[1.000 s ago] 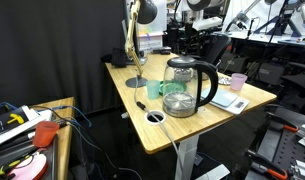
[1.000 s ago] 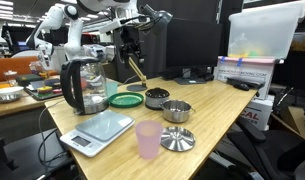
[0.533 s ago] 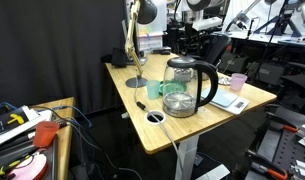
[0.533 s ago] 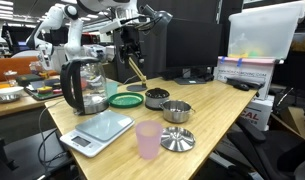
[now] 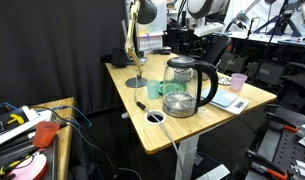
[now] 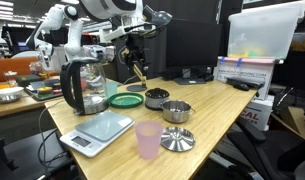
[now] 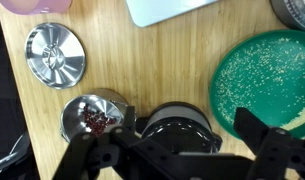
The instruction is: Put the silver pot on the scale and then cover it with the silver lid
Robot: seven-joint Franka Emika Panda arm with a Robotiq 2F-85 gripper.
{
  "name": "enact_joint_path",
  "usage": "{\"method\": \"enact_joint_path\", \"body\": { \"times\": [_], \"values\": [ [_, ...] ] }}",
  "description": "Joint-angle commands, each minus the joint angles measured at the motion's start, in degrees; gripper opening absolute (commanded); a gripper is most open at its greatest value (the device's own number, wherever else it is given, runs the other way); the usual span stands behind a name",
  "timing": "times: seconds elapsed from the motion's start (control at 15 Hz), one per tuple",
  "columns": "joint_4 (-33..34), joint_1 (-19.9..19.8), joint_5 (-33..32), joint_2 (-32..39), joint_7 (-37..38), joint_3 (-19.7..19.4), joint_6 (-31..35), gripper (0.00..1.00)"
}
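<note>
In the wrist view, bare counter (image 7: 142,65) is lying open between the pot (image 7: 95,115) and the scale (image 7: 167,8) at its 1 o'clock. A dark bowl (image 7: 177,125) is crowding the pot at 3 o'clock, just beside it, while the lid (image 7: 54,55) is sitting apart at 11 o'clock. The cup (image 7: 32,5) is standing at the scale's 9 o'clock. In an exterior view the kettle (image 6: 84,85) is towering at the scale's 11 o'clock.

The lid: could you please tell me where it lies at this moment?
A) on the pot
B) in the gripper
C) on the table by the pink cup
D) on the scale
C: the lid lies flat on the table beside the pink cup, apart from the pot and the scale.
</note>
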Motion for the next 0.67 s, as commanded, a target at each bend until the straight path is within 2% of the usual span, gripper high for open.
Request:
{"method": "enact_joint_path", "body": {
  "times": [0.0, 0.33, 0.47, 0.6],
  "values": [
    [4.52, -0.77, 1.36, 4.51, 1.04, -0.69, -1.55, 1.00],
    [9.61, -0.97, 1.69, 9.79, 3.01, -2.26, -3.76, 1.00],
    [7.86, -0.99, 1.33, 9.19, 2.37, -2.31, -1.53, 1.00],
    [8.82, -1.03, 1.30, 9.79, 3.02, -2.69, -1.99, 1.00]
  ]
}}
